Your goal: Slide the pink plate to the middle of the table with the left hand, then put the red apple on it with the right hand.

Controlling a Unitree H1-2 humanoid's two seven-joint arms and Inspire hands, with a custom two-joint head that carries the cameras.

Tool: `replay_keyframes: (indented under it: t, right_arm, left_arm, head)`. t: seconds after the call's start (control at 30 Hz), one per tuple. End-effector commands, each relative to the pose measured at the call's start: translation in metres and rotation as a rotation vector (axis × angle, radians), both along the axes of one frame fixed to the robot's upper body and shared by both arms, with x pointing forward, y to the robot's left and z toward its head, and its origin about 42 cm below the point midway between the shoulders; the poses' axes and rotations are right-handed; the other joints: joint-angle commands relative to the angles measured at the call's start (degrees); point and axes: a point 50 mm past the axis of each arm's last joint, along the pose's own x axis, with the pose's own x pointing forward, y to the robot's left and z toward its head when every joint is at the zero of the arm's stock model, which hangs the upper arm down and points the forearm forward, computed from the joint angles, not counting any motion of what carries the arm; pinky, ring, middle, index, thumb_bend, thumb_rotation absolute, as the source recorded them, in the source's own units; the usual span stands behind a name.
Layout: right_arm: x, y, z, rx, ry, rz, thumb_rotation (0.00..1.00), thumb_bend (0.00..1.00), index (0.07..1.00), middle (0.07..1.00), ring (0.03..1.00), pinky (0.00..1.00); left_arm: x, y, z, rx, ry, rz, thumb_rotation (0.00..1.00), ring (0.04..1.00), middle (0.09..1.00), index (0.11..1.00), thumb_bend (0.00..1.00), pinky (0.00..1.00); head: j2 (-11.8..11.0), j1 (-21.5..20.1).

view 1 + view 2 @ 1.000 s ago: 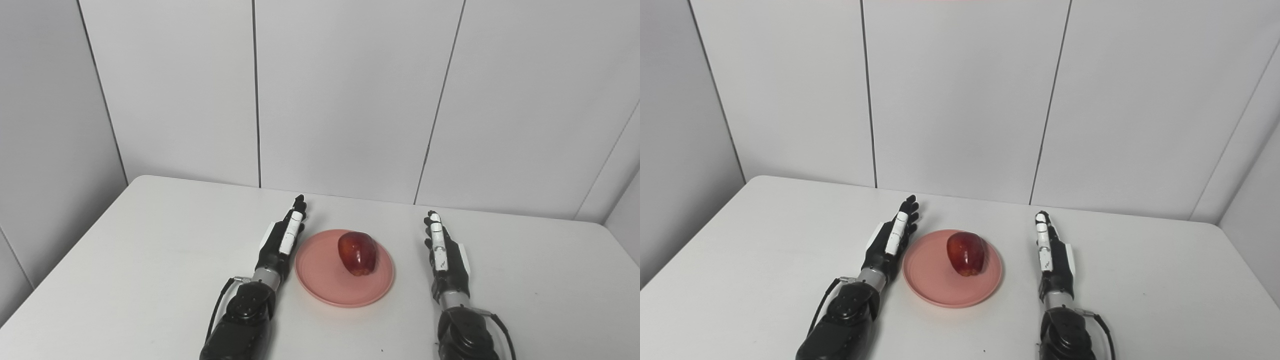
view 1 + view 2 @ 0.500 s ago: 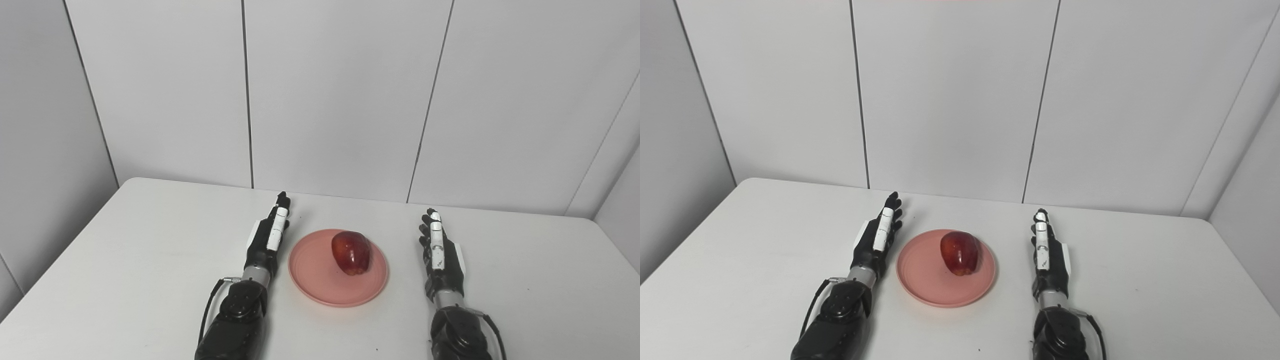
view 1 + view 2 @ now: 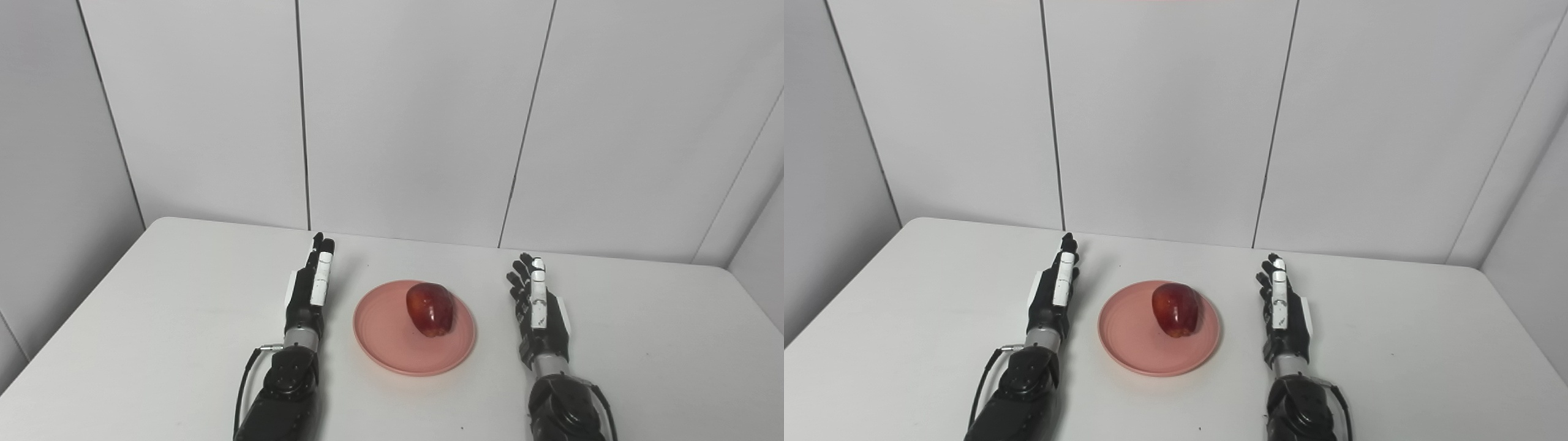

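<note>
Both robot hands are lying open and empty on the white table (image 3: 153, 318), the left robot hand (image 3: 308, 293) and right robot hand (image 3: 539, 312) flanking the round pink plate (image 3: 392, 343), which is carrying the glossy red apple (image 3: 430, 309) mid-table

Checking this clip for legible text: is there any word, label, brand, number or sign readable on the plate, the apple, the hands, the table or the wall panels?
None: no readable text in either view.
The pink plate and red apple are unmarked.
The left hand and right hand carry plain white patches, no lettering visible.
The table and wall are blank.
</note>
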Motion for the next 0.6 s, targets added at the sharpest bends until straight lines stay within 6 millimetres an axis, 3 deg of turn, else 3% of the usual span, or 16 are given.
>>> replay_keyframes:
  t: [0.0,0.57]
  right_arm:
    - [0.0035,0.0098,0.0016,0.017,0.015,0.036,1.0,0.92,0.931,0.934,0.934,1.0]
    - [-0.0014,0.0125,-0.0013,-0.032,-0.001,0.021,1.0,0.84,0.927,0.947,0.952,1.0]
  left_arm:
    - [-0.0169,0.0045,-0.0235,-0.005,0.062,0.016,0.99,1.0,1.0,1.0,0.92,1.0]
    - [-0.0174,0.0086,-0.0252,-0.053,0.101,0.026,0.98,1.0,1.0,1.0,0.94,1.0]
  head:
    - [0.1,0.2]
    - [-0.1,-0.2]
